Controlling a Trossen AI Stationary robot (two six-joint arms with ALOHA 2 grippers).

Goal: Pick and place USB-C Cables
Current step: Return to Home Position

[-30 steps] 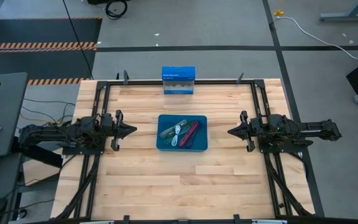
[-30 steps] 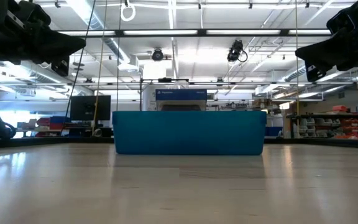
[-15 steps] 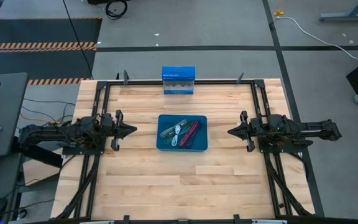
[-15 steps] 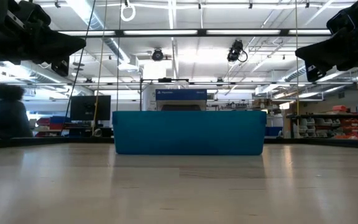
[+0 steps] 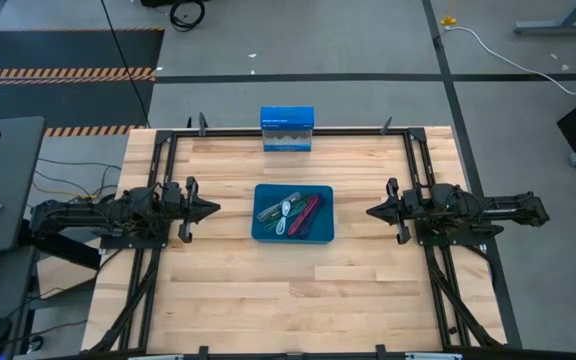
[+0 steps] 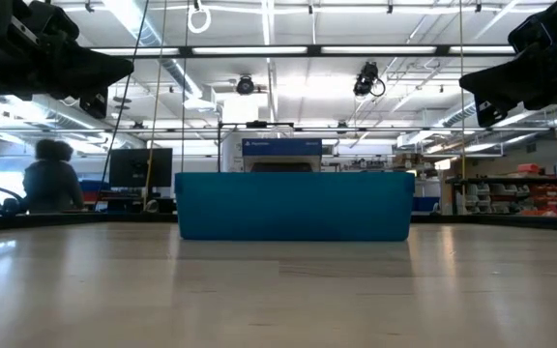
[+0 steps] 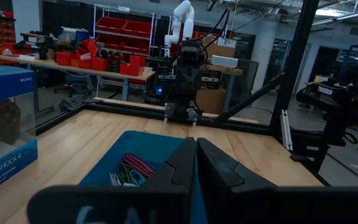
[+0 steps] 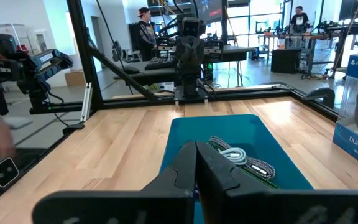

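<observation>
Left gripper point(image 5: 208, 209) sits left of centre in the high view, fingers pressed together, empty. Mid-frame: blue bin point(image 5: 325, 234) on the table point(image 5: 228, 290), USB-C Cables point(image 5: 293, 213) bundled inside. Blue-and-white box point(image 5: 287, 129) above it, at the table's top edge. Right gripper point(image 5: 372, 212) right of centre, fingers together, empty.
</observation>
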